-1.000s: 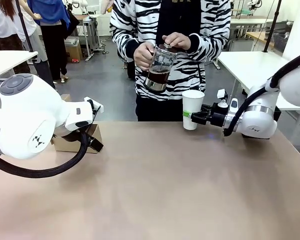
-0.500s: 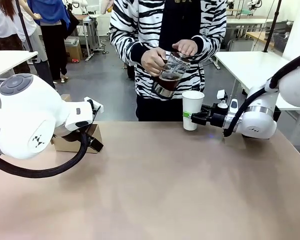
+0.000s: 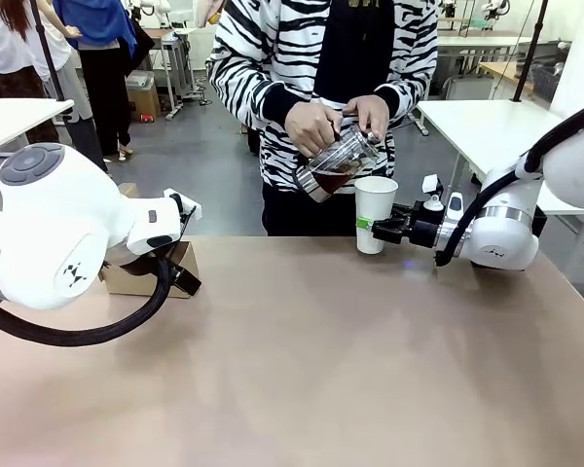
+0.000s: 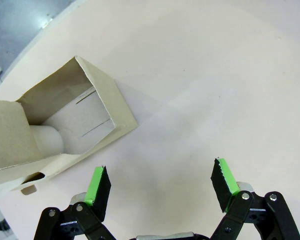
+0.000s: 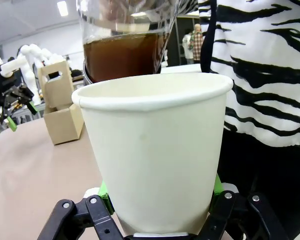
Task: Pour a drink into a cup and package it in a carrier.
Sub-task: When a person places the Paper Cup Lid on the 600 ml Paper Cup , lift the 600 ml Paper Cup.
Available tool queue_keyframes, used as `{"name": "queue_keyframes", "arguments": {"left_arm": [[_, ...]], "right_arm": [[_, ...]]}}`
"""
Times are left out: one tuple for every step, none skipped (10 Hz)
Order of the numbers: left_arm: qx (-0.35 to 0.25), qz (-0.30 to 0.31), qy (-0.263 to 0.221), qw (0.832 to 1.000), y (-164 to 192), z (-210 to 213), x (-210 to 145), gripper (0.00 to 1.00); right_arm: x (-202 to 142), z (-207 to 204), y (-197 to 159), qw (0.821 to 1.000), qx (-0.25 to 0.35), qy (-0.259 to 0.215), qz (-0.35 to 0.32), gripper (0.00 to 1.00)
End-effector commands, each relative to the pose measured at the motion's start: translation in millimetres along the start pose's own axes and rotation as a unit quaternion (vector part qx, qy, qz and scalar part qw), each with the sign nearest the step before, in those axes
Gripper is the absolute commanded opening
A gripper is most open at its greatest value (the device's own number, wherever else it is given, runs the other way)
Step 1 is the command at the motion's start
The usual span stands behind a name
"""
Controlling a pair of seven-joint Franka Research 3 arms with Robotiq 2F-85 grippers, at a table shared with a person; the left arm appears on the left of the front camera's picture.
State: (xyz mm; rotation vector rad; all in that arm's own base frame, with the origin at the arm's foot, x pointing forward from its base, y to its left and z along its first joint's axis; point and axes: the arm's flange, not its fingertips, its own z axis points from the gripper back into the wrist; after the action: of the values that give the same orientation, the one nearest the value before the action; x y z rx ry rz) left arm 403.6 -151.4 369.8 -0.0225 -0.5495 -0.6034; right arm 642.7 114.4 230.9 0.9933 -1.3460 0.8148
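**Jug tipped to the cup: pouring is about to begin**

Your left gripper [image 4: 162, 172] hangs wide open and empty over the table [image 3: 321, 370], just beside the cardboard carrier [image 4: 107, 97]. Your right gripper [image 3: 374, 227] reaches level toward the far edge, pads clamped on the upright white paper cup [image 3: 376, 206]. Beyond it, the person's hands [image 3: 311, 126] have swung the glass jug [image 3: 331, 163] from upright to steeply tilted. Its spout is above the cup's rim and the dark drink [image 3: 333, 181] has run toward it.

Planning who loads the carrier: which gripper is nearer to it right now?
Left. The left gripper hangs open close beside the carrier; the right gripper is across the table, shut on the cup.
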Motion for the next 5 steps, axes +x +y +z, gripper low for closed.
{"name": "queue_keyframes", "arguments": {"left_arm": [[-0.001, 0.0, -0.001, 1.0, -0.2, 0.5, 0.0, 1.0], [-0.001, 0.0, -0.001, 1.0, -0.2, 0.5, 0.0, 1.0], [-0.001, 0.0, -0.001, 1.0, -0.2, 0.5, 0.0, 1.0], [-0.001, 0.0, -0.001, 1.0, -0.2, 0.5, 0.0, 1.0], [-0.001, 0.0, -0.001, 1.0, -0.2, 0.5, 0.0, 1.0]], "right_arm": [[4.2, -0.1, 2.0, 1.0, 0.0, -0.002, -0.001, 0.8], [4.2, -0.1, 2.0, 1.0, 0.0, -0.002, -0.001, 0.8], [4.2, -0.1, 2.0, 1.0, 0.0, -0.002, -0.001, 0.8], [4.2, -0.1, 2.0, 1.0, 0.0, -0.002, -0.001, 0.8], [4.2, -0.1, 2.0, 1.0, 0.0, -0.002, -0.001, 0.8]]}}
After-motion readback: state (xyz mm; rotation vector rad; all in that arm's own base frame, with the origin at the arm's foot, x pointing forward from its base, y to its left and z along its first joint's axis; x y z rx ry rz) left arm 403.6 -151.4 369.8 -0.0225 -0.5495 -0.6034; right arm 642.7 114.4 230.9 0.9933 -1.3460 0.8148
